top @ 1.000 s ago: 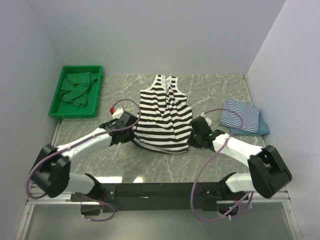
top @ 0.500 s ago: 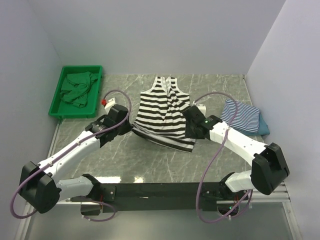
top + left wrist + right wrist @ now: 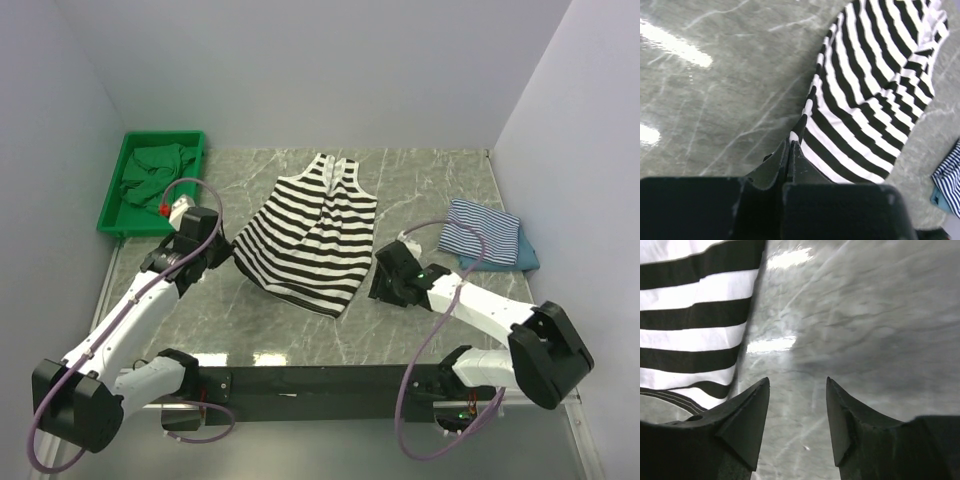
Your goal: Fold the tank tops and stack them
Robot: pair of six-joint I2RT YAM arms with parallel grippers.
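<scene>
The wide black-and-white striped tank top lies spread at a slant in the middle of the table. My left gripper is shut on its lower left hem corner. To the right of the hem, my right gripper is open over bare table with nothing between its fingers; the striped cloth lies just to its left. At the right edge, the thin blue-and-white striped tank top lies folded on the teal-blue one.
A green tray with a crumpled green cloth sits at the back left, close to the left arm's wrist. Walls close the table on the left, back and right. Marble-patterned table shows around the top.
The right gripper has opened and let go of the top's hem. The left gripper has pulled its hem corner leftward, and the top now lies more spread out.
</scene>
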